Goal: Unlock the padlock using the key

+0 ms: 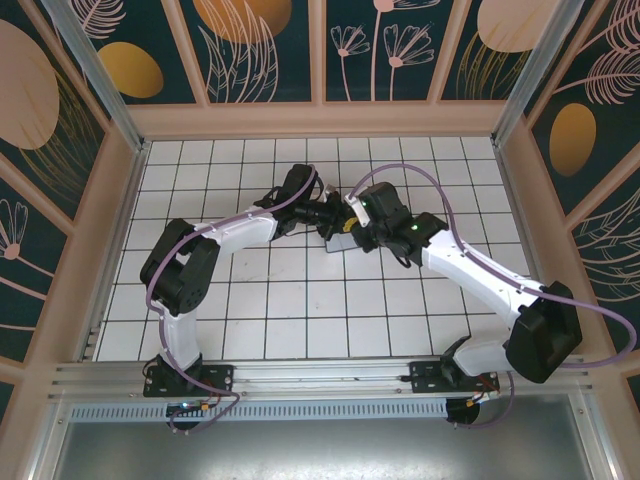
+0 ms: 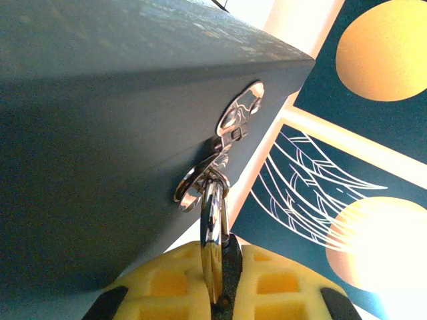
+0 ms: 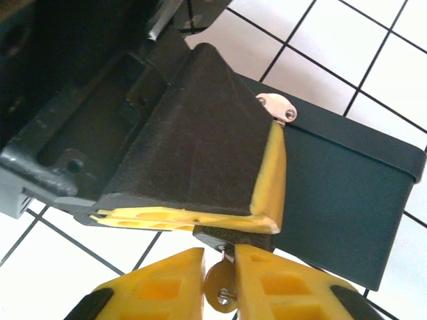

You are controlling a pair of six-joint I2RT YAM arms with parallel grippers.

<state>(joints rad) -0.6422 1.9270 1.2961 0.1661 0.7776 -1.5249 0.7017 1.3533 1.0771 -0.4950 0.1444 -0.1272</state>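
Note:
The small black padlock (image 2: 232,267) hangs by its shiny shackle (image 2: 213,213) from the metal hasp (image 2: 240,113) of a dark blue box (image 2: 100,133). My left gripper (image 2: 223,287) is shut on the padlock body, yellow pads on both sides. In the right wrist view the padlock (image 3: 230,237) shows just under the left gripper's fingers (image 3: 193,153). The key (image 3: 220,293) has a round brassy head and points up into the padlock's underside. My right gripper (image 3: 219,280) is closing on that head. Both grippers, left (image 1: 325,213) and right (image 1: 350,222), meet at mid-table.
The dark blue box (image 3: 340,193) rests on the white tiled floor (image 1: 300,300), with its hasp plate (image 3: 277,107) at the top edge. Patterned walls (image 1: 320,50) enclose the table on three sides. Both arms stretch inward over the middle tiles.

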